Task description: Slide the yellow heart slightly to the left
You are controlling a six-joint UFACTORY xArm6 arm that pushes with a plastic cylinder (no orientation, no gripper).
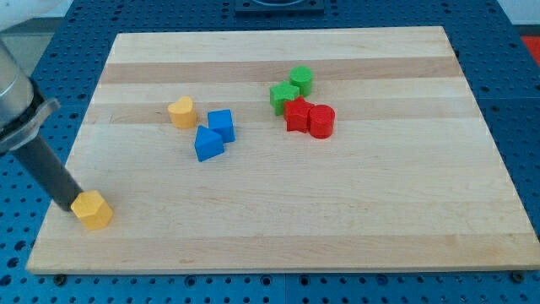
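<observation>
The yellow heart (181, 111) is seen left of centre on the wooden board (354, 211), just left of two blue blocks (215, 135). My tip (67, 205) is placed at the near left corner, touching a yellow block (93, 210). No hand is fitted, so nothing is grasped. Green blocks (291, 89) and red blocks (309, 117) are clustered further right.
</observation>
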